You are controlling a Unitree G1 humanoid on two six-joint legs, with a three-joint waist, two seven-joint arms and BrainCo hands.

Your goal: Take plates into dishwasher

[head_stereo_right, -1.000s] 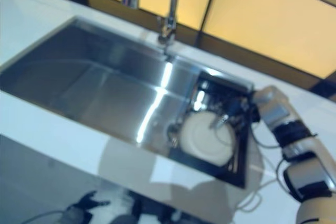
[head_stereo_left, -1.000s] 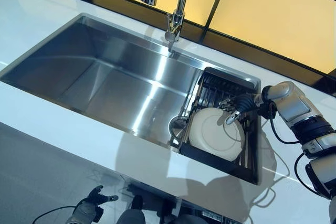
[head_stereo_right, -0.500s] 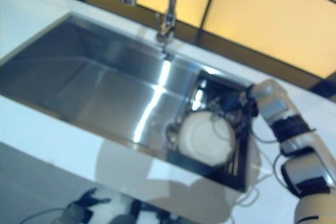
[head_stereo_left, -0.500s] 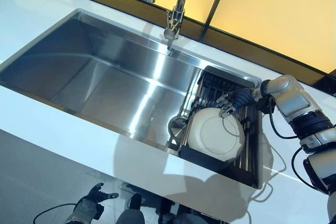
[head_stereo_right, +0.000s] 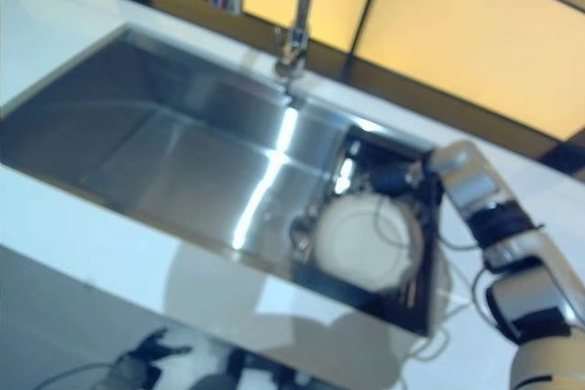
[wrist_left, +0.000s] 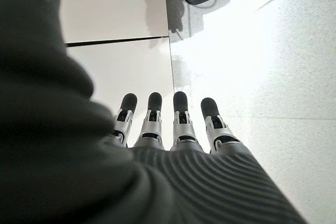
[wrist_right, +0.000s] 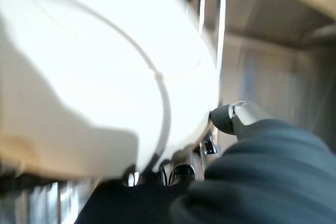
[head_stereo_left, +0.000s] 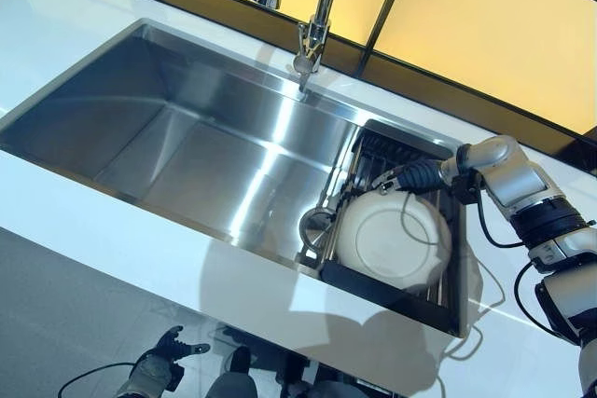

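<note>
Fingers (wrist_right: 226,119) of our right hand (head_stereo_left: 416,176) are mostly hidden behind the white plate (head_stereo_left: 392,240): in the right wrist view only one dark tip shows against the plate's rim, the others tucked under its edge, so we cannot tell whether they grip it or merely rest against it.

Going from the biggest thing down, we see the steel sink (head_stereo_left: 187,137) spreading well away from those fingers toward our left, set into the white counter (head_stereo_left: 84,221). Just below the fingers sits the dark drying rack (head_stereo_left: 448,258), filling the sink's right end. The plate lies in that rack, directly under and touching our right hand, tilted up on the side nearest the fingers. The faucet (head_stereo_left: 317,16) rises beyond the sink's far rim, its top cut off by the frame. A small round metal piece (head_stereo_left: 315,226) sits beside the plate's left edge; we cannot make out what it is.

Our left hand (wrist_left: 173,129) hangs low over the floor, fingers straight and holding nothing, well apart from everything else.
</note>
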